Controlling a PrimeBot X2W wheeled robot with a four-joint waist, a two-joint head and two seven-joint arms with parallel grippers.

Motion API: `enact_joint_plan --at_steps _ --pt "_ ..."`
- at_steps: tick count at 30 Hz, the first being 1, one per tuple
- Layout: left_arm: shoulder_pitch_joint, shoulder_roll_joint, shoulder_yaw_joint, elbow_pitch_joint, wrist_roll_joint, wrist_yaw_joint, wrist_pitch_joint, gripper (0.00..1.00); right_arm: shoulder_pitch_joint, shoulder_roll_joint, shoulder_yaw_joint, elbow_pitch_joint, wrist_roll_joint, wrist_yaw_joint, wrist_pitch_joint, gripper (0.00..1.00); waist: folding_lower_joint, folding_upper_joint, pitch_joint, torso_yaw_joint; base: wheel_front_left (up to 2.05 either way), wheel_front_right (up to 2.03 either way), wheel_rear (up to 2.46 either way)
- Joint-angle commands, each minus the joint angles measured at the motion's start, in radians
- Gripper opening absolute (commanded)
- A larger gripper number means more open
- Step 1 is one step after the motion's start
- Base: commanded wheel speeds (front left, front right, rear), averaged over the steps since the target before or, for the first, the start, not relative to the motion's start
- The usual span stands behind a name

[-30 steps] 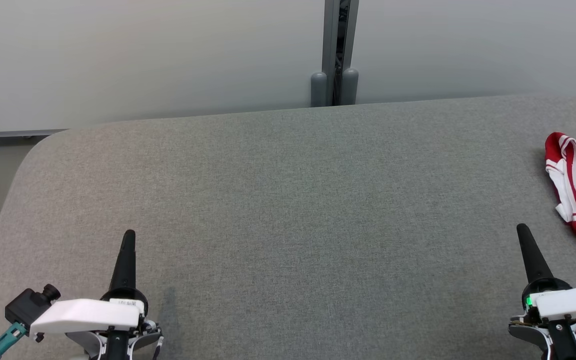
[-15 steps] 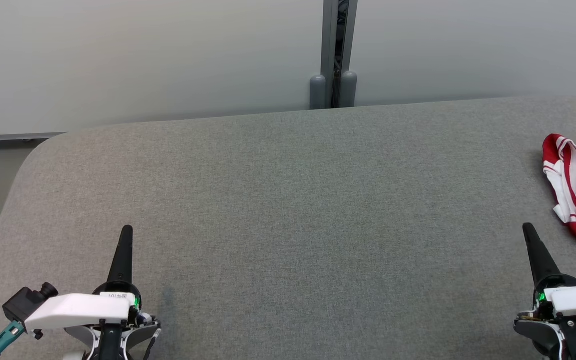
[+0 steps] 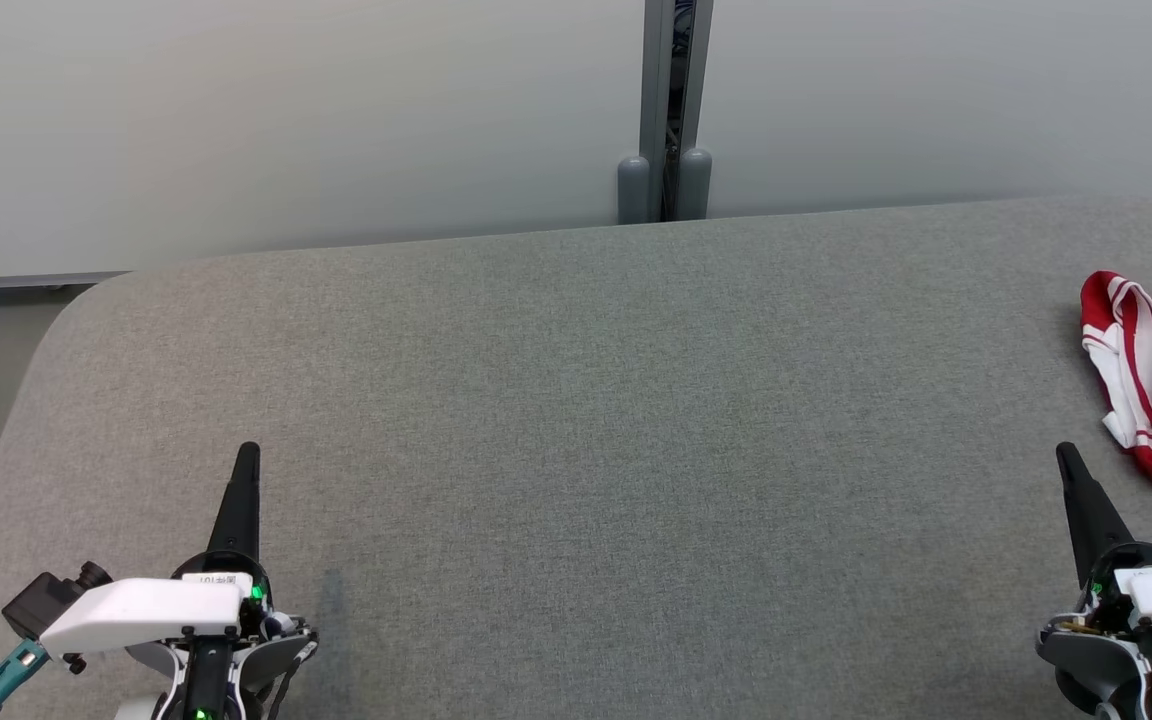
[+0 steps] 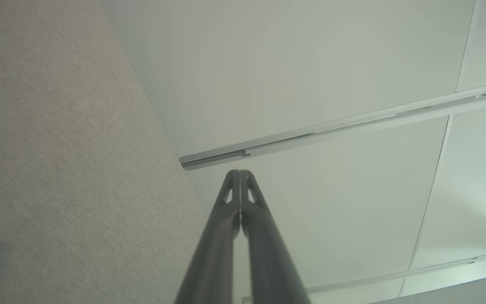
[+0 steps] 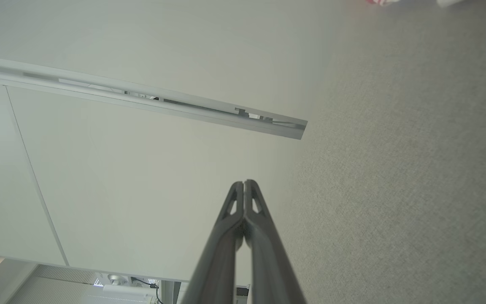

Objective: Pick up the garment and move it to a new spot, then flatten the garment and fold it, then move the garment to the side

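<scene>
While the garment point(image 3: 1151, 385) lies bunched far right, left gripper point(image 3: 247, 452) and right gripper point(image 3: 1065, 452) rest closed, empty. Seemingly parked clear.

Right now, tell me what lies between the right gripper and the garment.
Only bare grey tabletop, in the head view, separates the right gripper from the red-and-white garment.

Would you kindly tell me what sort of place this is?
Probably a lab or test cell: a grey fabric-covered table, plain pale partition panels joined by a metal post, one crumpled garment.
</scene>
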Motion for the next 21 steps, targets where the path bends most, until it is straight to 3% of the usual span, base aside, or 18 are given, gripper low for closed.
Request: enact_joint_plan --at_steps 1,21 --pt "-0.024 0.005 0.005 0.001 -0.016 -0.007 0.004 0.00 -0.017 -0.008 -0.009 -0.002 0.021 0.000 0.008 0.00 0.0000 -0.0001 -0.001 0.000 0.00 0.00 0.00" --pt "-0.050 0.004 0.015 0.026 -0.150 -0.010 0.034 0.00 -0.029 -0.012 -0.039 0.024 0.165 0.000 0.051 0.00 0.0000 -0.0001 -0.012 -0.003 0.00 0.00 0.00"
